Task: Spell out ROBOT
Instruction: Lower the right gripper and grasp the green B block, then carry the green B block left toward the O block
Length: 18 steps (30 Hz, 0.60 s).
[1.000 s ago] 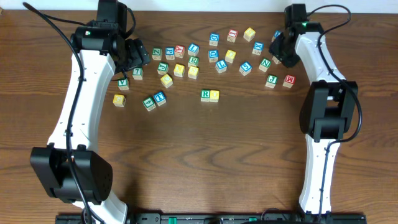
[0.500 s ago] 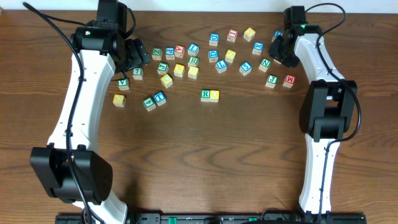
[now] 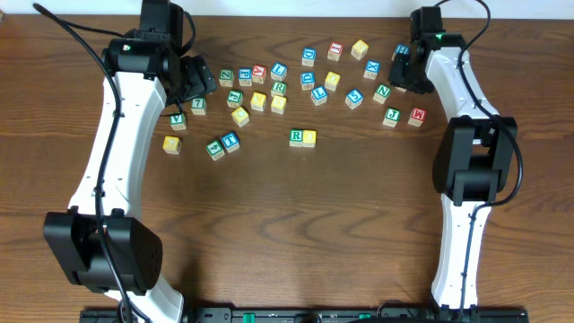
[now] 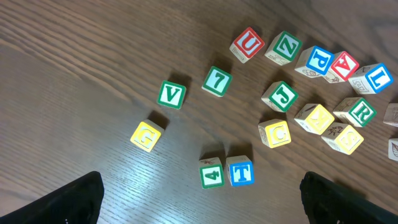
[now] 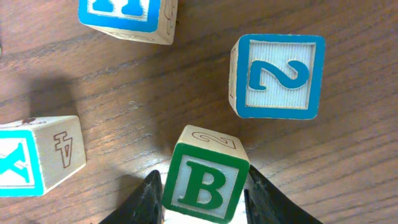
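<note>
My right gripper [image 5: 205,202] is closing around a green B block [image 5: 205,183], one finger on each side, among the blocks at the table's back right [image 3: 404,72]. A green R block [image 3: 296,136] and a yellow block [image 3: 309,137] stand side by side near the table's middle. A blue T block [image 4: 240,172] sits beside a green 4 block [image 4: 211,174], also seen from overhead [image 3: 230,141]. My left gripper [image 4: 199,208] is open and empty, above the left blocks [image 3: 193,81].
Several letter blocks lie scattered across the back of the table [image 3: 287,206]. A blue 2 block [image 5: 278,76] and a cyan X block [image 5: 25,163] sit close to the B. A yellow G block [image 4: 146,135] and a green V block [image 4: 171,94] lie at the left.
My right gripper has turned and closed a little. The left arm and the blocks near it have not moved.
</note>
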Tool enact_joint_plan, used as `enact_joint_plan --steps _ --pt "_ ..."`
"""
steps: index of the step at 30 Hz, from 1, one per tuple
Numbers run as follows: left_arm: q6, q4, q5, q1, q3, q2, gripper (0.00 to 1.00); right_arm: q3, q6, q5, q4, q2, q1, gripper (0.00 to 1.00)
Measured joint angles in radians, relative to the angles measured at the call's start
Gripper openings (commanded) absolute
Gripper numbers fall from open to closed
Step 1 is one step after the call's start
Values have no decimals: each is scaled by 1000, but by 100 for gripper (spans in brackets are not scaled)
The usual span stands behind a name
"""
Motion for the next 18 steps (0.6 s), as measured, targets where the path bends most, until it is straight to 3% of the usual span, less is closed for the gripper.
enact_joint_plan --steps 14,18 --pt "0 0 0 0 0 0 100 -15 17 25 58 0 0 33" --pt "0 0 0 0 0 0 100 -49 25 30 76 0 0 25"
